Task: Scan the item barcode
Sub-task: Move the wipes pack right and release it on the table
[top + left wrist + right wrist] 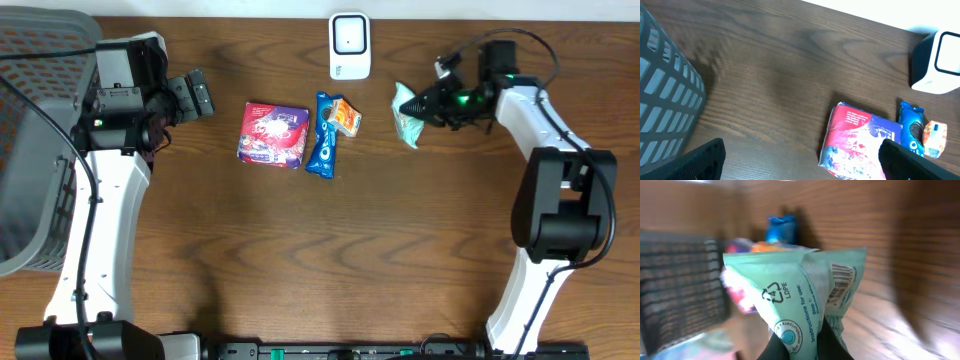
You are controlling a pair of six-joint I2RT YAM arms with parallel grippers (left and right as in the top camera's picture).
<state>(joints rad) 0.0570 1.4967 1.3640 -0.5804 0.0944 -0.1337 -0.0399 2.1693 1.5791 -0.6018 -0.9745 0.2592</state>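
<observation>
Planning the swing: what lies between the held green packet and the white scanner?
Nothing: overhead shows bare table between green packet and scanner.

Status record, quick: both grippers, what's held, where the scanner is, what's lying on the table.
left gripper: open, empty, next to the basket
right gripper: shut on green packet
barcode: visible on the green packet in the right wrist view
scanner: white, at the table edge, apart from the green packet
on table: red packet, blue packet, small orange item
image note: right wrist view is blurred
</observation>
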